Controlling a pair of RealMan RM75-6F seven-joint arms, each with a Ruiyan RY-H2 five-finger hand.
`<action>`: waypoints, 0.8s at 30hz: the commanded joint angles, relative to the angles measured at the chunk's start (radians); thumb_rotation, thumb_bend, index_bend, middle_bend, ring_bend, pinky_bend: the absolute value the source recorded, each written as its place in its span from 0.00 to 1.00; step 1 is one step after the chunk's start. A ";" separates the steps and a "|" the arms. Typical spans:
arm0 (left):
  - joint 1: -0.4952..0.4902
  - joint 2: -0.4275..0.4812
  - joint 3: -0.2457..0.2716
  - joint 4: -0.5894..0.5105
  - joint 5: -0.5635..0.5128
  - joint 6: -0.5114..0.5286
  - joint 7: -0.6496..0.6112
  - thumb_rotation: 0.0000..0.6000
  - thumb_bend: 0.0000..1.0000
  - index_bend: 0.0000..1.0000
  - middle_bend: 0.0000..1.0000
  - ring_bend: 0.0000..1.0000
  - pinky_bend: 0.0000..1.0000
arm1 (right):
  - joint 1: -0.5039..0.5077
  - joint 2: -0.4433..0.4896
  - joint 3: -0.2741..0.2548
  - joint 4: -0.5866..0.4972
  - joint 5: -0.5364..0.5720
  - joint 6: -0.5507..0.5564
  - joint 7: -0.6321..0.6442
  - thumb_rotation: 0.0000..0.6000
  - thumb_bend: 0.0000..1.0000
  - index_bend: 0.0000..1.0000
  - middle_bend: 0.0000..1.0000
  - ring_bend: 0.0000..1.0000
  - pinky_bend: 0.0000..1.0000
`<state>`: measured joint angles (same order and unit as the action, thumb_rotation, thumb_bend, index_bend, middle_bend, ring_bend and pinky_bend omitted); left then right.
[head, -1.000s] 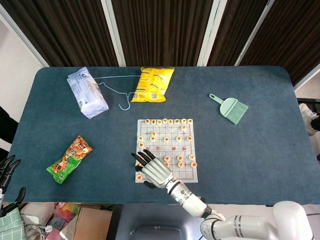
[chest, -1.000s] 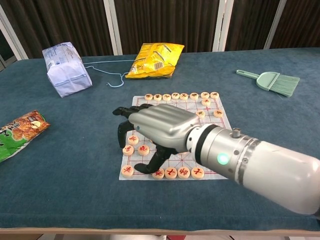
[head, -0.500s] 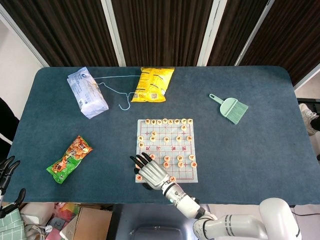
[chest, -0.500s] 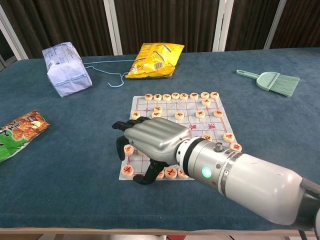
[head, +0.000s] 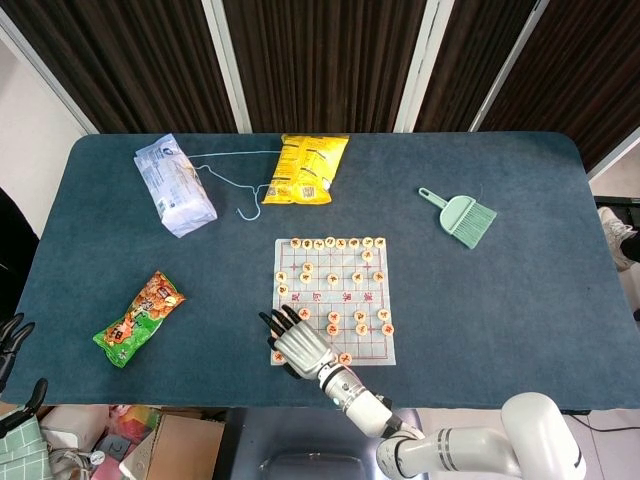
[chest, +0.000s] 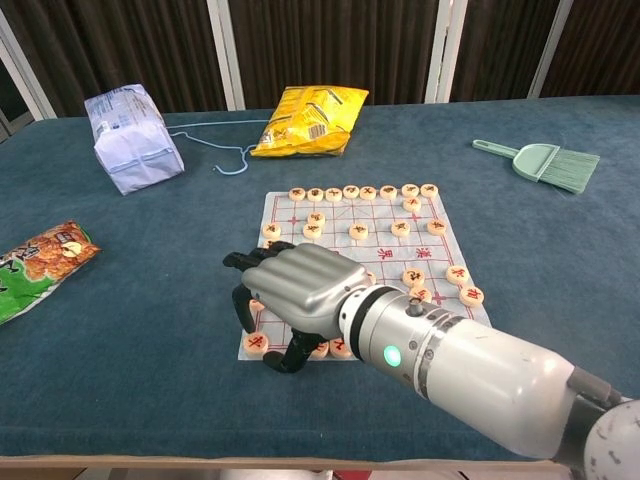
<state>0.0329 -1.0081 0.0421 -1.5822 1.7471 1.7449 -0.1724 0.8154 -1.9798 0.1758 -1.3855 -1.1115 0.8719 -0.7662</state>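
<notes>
Right hand (chest: 295, 290) lowered – fingers curled over chess pieces (chest: 256, 343).

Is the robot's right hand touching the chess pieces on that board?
Cannot tell. In the chest view the right hand hides the near-corner pieces; neither view shows contact.

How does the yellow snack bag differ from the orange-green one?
The yellow snack bag is mostly one colour; the orange-green snack bag is orange at one end and green at the other. The yellow one lies at the table's far edge, beyond the chess board; the orange-green one lies nearer, left of the board. The yellow one looks larger. Both lie flat, untouched by the hands.
</notes>
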 joint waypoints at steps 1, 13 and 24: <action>0.002 0.000 0.001 0.002 0.001 0.003 -0.002 1.00 0.42 0.00 0.00 0.00 0.07 | 0.005 -0.007 -0.004 0.003 0.006 0.006 -0.002 1.00 0.47 0.56 0.01 0.00 0.00; 0.001 -0.002 0.002 0.002 0.004 -0.001 0.007 1.00 0.42 0.00 0.00 0.00 0.07 | 0.011 0.002 -0.027 -0.009 -0.006 0.049 -0.002 1.00 0.47 0.60 0.04 0.00 0.00; -0.002 -0.007 0.002 -0.005 0.005 -0.013 0.030 1.00 0.42 0.00 0.00 0.00 0.07 | 0.001 0.048 -0.052 -0.051 0.005 0.074 -0.024 1.00 0.47 0.60 0.04 0.00 0.00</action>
<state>0.0306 -1.0150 0.0443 -1.5867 1.7520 1.7319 -0.1426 0.8170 -1.9328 0.1250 -1.4358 -1.1077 0.9451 -0.7890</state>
